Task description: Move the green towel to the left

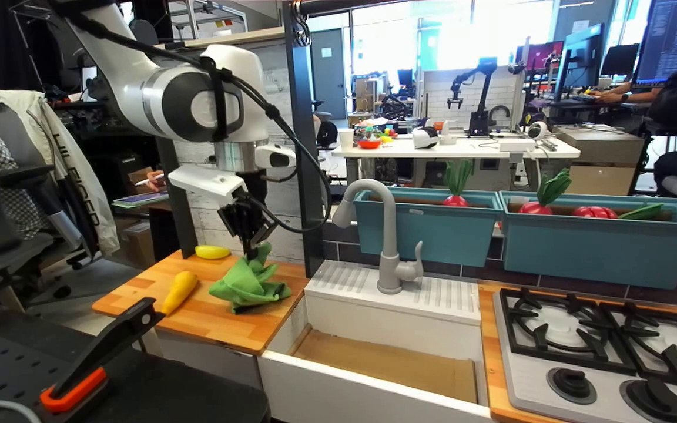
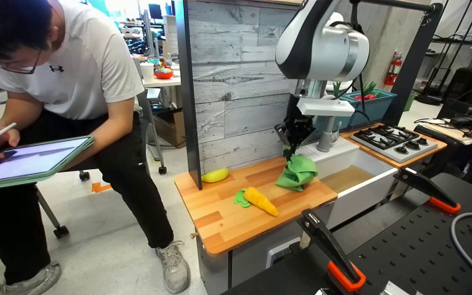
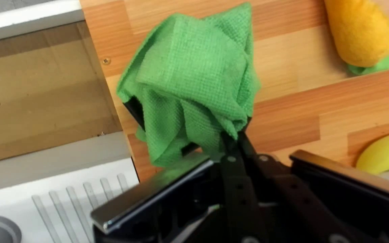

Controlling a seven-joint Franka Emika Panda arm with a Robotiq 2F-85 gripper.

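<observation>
The green towel [image 1: 248, 284] is crumpled in a loose bunch at the sink side of the wooden countertop. It also shows in an exterior view [image 2: 297, 173] and in the wrist view [image 3: 194, 71]. My gripper [image 3: 234, 135] points down at the towel, its fingers close together with a fold of the cloth pinched between them. In both exterior views the gripper [image 1: 250, 251] is at the towel's top edge. The towel's lower folds seem to touch the wood, but I cannot tell whether part of it hangs free. The fingertips are partly hidden by cloth.
A yellow-orange toy carrot [image 2: 260, 200] with green leaves and a yellow toy banana [image 2: 215, 175] lie on the countertop [image 2: 207, 209]. The sink [image 1: 385, 358] with its grey faucet [image 1: 389, 235] adjoins the countertop. A grey plank wall [image 2: 240, 90] stands behind it.
</observation>
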